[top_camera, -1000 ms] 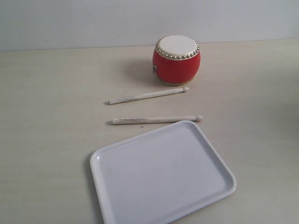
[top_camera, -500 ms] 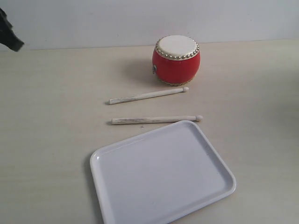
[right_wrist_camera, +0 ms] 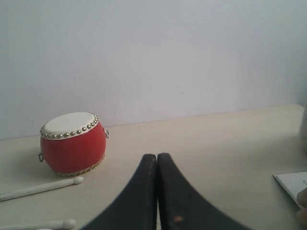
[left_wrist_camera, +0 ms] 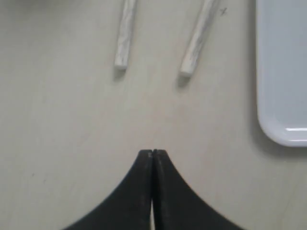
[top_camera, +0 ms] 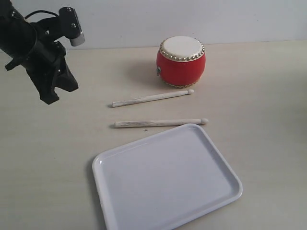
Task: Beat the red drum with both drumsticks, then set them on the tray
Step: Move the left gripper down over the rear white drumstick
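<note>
Just ahead of the closed left pincer (left_wrist_camera: 152,153) lay two sticks (left_wrist_camera: 125,33) side by side, easy to grab; the right pincer (right_wrist_camera: 157,156), closed too, faced the drum (right_wrist_camera: 73,143)

The left arm (top_camera: 29,45) is matte black, with a grey-capped camera (top_camera: 73,28) and a thin black cable (top_camera: 42,13). The left gripper (left_wrist_camera: 152,153) and right gripper (right_wrist_camera: 157,156) have smooth black tapering fingers (left_wrist_camera: 132,194).
</note>
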### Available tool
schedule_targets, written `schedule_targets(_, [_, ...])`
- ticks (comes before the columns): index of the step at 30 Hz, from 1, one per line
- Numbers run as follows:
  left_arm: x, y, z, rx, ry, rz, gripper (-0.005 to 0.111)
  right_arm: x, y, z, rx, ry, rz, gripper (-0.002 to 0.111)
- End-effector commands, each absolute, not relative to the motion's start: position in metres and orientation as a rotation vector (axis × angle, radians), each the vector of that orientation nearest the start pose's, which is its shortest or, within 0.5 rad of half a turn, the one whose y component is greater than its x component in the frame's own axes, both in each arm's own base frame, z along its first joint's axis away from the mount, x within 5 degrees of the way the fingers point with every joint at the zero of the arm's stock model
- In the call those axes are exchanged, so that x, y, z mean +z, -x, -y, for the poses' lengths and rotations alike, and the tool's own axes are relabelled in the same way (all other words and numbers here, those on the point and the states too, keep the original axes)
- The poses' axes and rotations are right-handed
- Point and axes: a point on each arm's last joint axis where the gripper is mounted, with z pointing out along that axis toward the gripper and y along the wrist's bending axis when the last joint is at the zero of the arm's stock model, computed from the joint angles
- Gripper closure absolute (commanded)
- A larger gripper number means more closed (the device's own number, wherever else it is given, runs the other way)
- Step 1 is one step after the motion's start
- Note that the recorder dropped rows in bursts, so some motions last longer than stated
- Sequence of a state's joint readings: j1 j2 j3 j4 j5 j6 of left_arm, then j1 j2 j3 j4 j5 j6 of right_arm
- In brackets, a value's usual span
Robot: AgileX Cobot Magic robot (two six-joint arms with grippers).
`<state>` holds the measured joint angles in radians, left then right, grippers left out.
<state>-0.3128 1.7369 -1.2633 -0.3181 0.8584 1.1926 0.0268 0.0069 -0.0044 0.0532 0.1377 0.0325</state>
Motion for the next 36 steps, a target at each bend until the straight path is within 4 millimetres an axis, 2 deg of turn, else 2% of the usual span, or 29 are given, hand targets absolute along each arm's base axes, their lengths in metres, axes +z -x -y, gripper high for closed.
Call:
schedule_targets(1, [0.232,-0.336,0.139,-0.201,-1.773,-2.031,0.107,0.201,-0.056,-0.002,0.085,-0.041,-1.617,0.108])
schedule_targets(5, [0.221,-0.353,0.145,-0.159,-1.767,-2.002,0.107,0.201,-0.056,-0.002,0.087,-0.043,-1.617,0.108])
schedule_targets(8, [0.213,-0.374,0.159,-0.12,-1.745,-1.969,0.107,0.201,-0.056,-0.002,0.087,-0.043,-1.617,0.108])
schedule_targets(14, [0.195,-0.405,0.19,-0.204,-1.789,-2.018,0.107,0.201,-0.056,-0.002,0.085,-0.041,-1.617,0.108])
schedule_targets(20, [0.182,-0.427,0.201,-0.238,-1.816,-2.016,0.107,0.201,-0.056,-0.002,0.088,-0.043,-1.617,0.108])
schedule_targets(27, [0.172,-0.424,0.209,-0.265,-1.884,-2.012,0.107,0.201,-0.056,-0.002,0.087,-0.042,-1.617,0.108])
schedule_targets(32, [0.17,-0.406,0.22,-0.365,-2.012,-2.034,0.106,0.201,-0.056,-0.002,0.086,-0.042,-1.617,0.108])
schedule_targets(34, [0.17,-0.401,0.222,-0.392,-2.049,-2.038,0.102,0.201,-0.056,-0.002,0.086,-0.042,-1.617,0.108])
schedule_targets(36, [0.17,-0.4,0.224,-0.397,-2.058,-2.036,0.092,0.201,-0.056,-0.002,0.086,-0.042,-1.617,0.108])
